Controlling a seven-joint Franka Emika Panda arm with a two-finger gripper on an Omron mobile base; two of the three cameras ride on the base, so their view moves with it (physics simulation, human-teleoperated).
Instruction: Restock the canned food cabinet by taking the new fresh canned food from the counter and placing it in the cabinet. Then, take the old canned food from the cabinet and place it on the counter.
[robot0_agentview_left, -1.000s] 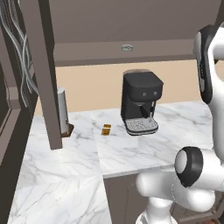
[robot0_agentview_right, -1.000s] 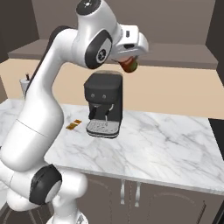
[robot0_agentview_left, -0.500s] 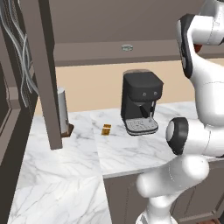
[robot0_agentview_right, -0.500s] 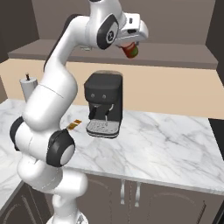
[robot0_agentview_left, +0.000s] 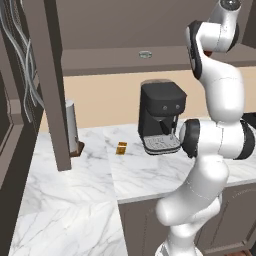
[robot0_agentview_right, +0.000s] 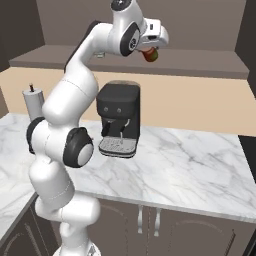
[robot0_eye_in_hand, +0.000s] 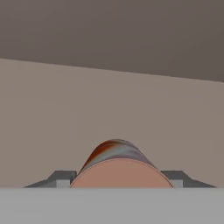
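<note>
My gripper (robot0_agentview_right: 150, 50) is shut on the new fresh canned food (robot0_agentview_right: 151, 55), a small red-orange can, and holds it high at the front of the cabinet (robot0_agentview_right: 200, 61), just over its shelf board. In the hand view the can (robot0_eye_in_hand: 114, 151) sits between my gripper's (robot0_eye_in_hand: 118, 179) dark fingertips, with the taupe shelf board (robot0_eye_in_hand: 109, 105) stretching ahead. The old canned food (robot0_agentview_left: 145, 54), a flat silver tin, lies on the cabinet shelf (robot0_agentview_left: 100, 61) left of the arm. The marble counter (robot0_agentview_right: 190, 165) lies below.
A black coffee machine (robot0_agentview_left: 160, 117) stands on the counter under the shelf. A grey cylinder (robot0_agentview_left: 71, 125) and a small brown item (robot0_agentview_left: 121, 148) sit further left, near the cabinet's thick side panel (robot0_agentview_left: 54, 85). Bare marble (robot0_agentview_left: 65, 200) stretches toward the front left.
The arm has lifted the can from just below shelf height up to the shelf's front. Its upper links have straightened upward.
</note>
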